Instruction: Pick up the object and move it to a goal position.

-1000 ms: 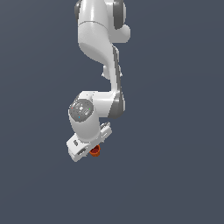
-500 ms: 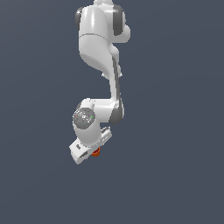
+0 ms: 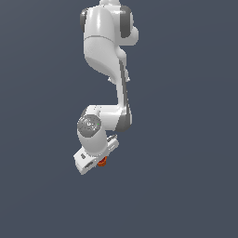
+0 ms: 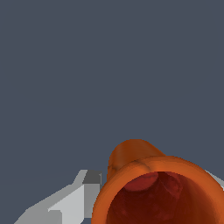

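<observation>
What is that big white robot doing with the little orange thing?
The white robot arm has lowered its gripper around a small orange-red cup. In the exterior view only a bit of the cup peeks out under the gripper. In the wrist view the cup sits right between the gray fingers, its dark red inside facing the camera. There is nothing else around, only a plain gray-blue background.

no readable text, labels, numbers or signs anywhere

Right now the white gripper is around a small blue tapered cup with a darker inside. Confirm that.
Not quite: the small tapered cup is orange-red with a darker red inside, not blue. The wrist view shows it large against a grey finger; the exterior view shows it at the white gripper.
</observation>
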{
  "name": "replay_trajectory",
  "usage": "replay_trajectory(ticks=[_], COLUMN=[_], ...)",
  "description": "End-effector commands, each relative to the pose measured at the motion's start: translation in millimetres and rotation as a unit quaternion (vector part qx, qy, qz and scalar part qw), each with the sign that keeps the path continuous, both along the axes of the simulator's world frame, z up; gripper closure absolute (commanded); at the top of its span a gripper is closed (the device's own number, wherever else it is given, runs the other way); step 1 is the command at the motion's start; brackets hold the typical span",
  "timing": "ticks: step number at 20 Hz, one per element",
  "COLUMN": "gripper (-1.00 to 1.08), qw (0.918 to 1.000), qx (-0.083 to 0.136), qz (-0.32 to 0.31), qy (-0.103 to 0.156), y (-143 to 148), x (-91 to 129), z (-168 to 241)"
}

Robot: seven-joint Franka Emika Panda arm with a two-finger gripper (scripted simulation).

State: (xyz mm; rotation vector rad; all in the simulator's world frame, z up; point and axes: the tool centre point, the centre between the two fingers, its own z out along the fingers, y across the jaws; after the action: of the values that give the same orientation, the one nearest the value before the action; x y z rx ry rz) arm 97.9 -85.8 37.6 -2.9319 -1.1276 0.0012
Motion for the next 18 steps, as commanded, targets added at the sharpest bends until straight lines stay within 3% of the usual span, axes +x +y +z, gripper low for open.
replay_trajectory(ticks=[1,10,18], gripper=[1.08,1.08,1.08], qw=[1.0,1.0,1.0], qx=[0.0,0.0,0.0], qz=[0.0,0.0,0.0], qy=[0.0,0.0,0.0], y=[0,-3,-15], x=[0,-5,-22], z=[0,10,46])
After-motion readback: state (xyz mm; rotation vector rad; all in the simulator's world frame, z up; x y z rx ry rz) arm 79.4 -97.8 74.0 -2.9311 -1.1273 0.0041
